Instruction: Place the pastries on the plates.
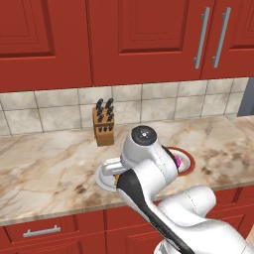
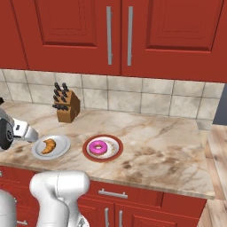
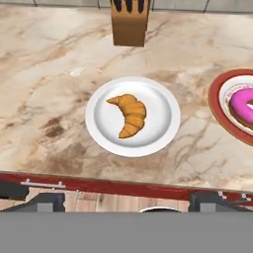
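In the left base view the arm covers most of the grey plate (image 1: 105, 178) at centre, with the red-rimmed plate (image 1: 187, 161) peeking out to its right.

In the right base view the croissant (image 2: 48, 146) lies on the grey plate at lower left; the donut (image 2: 97, 147) sits on the red-rimmed plate beside it.

In the hand view the gripper (image 3: 126, 201) at the bottom has its jaws spread wide, empty. Both pastries look placed, so retreating straight up, clear of the plates, seems best.

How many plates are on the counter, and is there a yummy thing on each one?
2. The grey plate on the left holds the croissant. The red-rimmed plate beside it on the right holds the pink donut. Both sit in front of the knife block.
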### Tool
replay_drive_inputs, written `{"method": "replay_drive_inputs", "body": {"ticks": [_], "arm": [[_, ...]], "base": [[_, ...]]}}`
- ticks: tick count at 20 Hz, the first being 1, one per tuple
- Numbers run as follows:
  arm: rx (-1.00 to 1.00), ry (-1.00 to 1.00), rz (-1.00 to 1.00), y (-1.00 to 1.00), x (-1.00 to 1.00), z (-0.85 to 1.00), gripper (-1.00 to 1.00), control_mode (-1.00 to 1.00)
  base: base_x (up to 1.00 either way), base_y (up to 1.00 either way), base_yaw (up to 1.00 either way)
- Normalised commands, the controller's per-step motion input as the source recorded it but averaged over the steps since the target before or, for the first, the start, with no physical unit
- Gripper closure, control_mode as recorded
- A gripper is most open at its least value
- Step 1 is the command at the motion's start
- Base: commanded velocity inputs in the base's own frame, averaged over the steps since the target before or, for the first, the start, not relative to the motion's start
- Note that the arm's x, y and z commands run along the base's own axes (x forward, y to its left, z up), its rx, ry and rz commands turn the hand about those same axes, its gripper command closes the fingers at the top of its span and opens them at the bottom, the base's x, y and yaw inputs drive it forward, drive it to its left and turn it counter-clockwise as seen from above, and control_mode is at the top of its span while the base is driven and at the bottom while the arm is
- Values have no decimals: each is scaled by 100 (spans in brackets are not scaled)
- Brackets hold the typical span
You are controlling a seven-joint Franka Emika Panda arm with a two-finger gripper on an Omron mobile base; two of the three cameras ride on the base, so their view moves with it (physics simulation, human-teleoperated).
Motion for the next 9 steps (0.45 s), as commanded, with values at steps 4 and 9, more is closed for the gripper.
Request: {"method": "replay_drive_inputs", "body": {"ticks": [4,9], "arm": [[0,-10,0,-4,-33,26,-100,-100],[1,-6,0,-3,-8,32,-100,-100]], "base": [[0,0,0],[0,0,0]]}}
